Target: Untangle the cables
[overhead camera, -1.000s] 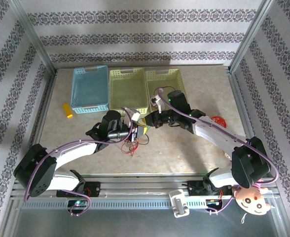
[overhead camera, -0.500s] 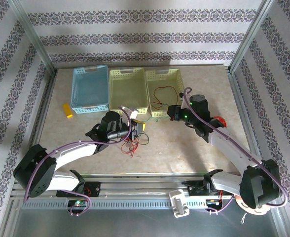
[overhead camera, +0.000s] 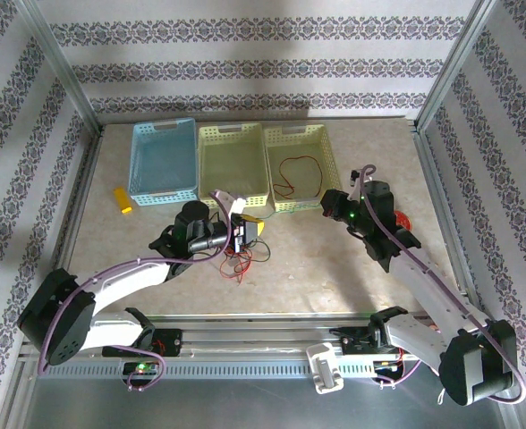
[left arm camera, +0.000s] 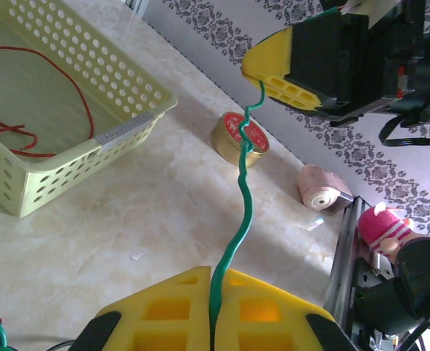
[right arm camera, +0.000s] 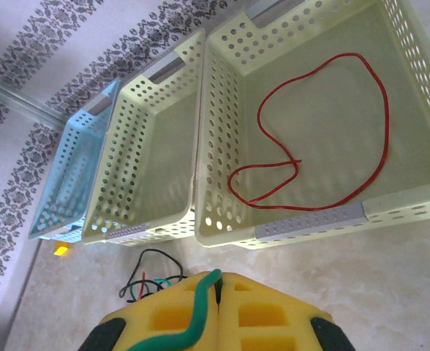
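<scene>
Now, L gripper (left arm camera: pixel 213 281) & R gripper (right arm camera: pixel 219 281) both clamped on green cable (left arm camera: pixel 241 216), red cable (right arm camera: pixel 387 124) in basket (right arm camera: pixel 310 223).

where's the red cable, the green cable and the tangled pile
red cable (right arm camera: pixel 295 162), right wrist view, loop crossing
green cable (left arm camera: pixel 243 205), left wrist view, mid-span
tangled pile (overhead camera: pixel 241 261), top external view, its middle

cable (right arm camera: pixel 295 164) in rightmost basket (right arm camera: pixel 310 218) | cable heap (overhead camera: pixel 241 259) — before middle basket (overhead camera: pixel 232 131) | tin (left arm camera: pixel 231 139) — right of baskets
</scene>
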`<state>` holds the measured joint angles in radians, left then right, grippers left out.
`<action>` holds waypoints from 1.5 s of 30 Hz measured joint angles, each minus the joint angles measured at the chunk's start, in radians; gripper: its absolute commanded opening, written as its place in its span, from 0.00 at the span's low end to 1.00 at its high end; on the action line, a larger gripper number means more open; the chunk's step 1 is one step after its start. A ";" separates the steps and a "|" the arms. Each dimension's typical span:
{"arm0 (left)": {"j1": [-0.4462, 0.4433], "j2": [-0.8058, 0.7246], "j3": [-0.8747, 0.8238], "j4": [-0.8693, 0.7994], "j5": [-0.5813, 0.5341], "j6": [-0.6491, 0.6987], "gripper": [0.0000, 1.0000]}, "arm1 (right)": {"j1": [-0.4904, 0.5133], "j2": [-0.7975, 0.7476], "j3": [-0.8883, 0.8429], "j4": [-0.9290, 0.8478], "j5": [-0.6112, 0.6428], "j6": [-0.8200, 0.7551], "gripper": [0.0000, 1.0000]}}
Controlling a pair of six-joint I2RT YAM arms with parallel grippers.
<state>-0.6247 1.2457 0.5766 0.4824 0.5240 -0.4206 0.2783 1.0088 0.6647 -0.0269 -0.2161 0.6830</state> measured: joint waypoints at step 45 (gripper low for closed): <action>0.123 -0.317 -0.026 -0.595 -0.954 -0.169 0.99 | 0.230 1.284 1.323 -0.238 0.265 -0.185 0.38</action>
<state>-0.5018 0.9283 0.5503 -0.1131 -0.4301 -0.5892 0.5087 2.2925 1.9877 -0.2653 0.0490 0.4984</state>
